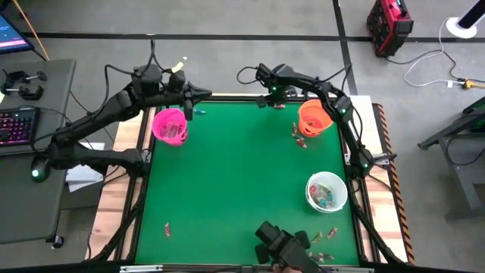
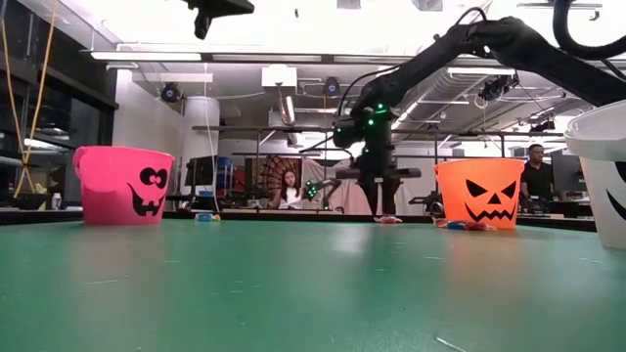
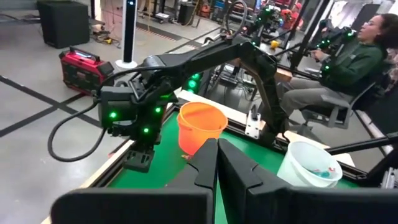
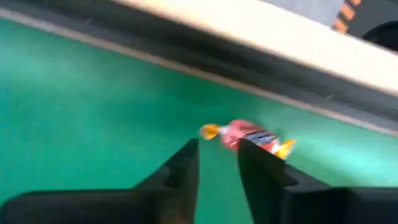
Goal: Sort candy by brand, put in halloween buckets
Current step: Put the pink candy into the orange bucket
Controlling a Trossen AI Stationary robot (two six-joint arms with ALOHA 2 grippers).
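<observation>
Right gripper (image 4: 217,155) part-open, empty, low at bench (image 1: 242,182) far edge beside orange bucket (image 1: 314,117), red candy (image 4: 249,135) just ahead of fingertips, long axis crosswise to jaws; left gripper (image 3: 217,158) clenched, empty, near pink bucket (image 1: 170,125), farther away.
</observation>
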